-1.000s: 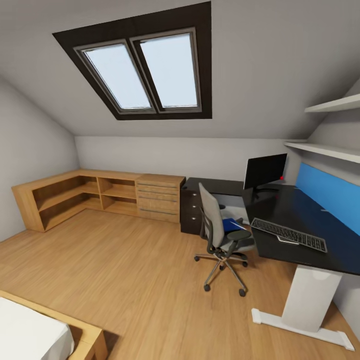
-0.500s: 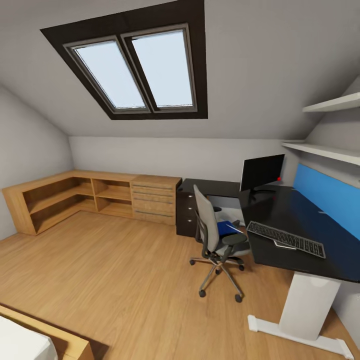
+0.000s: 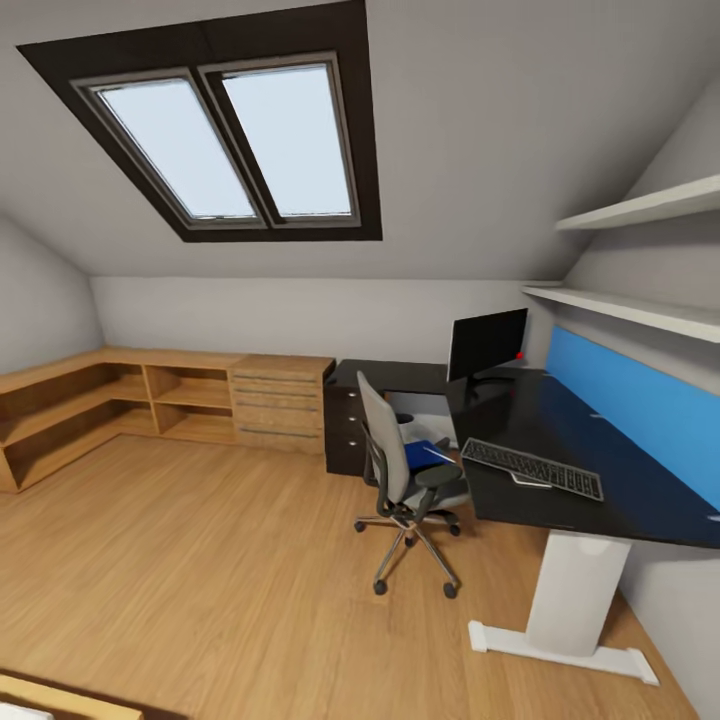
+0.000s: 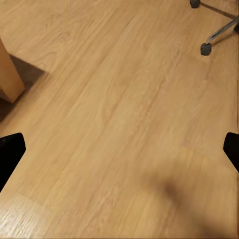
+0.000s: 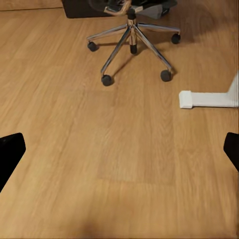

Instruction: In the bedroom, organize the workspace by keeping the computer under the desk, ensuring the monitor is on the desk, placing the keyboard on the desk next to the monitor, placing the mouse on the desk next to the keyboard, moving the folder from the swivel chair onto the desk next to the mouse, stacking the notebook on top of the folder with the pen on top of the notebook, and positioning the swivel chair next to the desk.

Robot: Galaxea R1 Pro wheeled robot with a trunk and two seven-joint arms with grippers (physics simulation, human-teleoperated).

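Note:
The black desk runs along the right wall on a white pedestal leg. The monitor stands at its far end. Nearer lies the keyboard, with the small pale notebook against its front edge. The grey swivel chair is at the desk's inner side, with the blue folder on its seat. Computer, mouse and pen are out of view. My left gripper and right gripper hang open over the wood floor, both holding nothing. The chair's chrome base lies ahead of the right one.
A wooden shelf unit and drawer chest line the back wall. A blue panel and wall shelves sit above the desk. The desk's white foot rests on the floor. A bed frame corner is near my left gripper.
The whole head view has shifted: desk, chair and shelves sit further left and the bed has nearly left the picture. Nothing on the desk or chair has moved.

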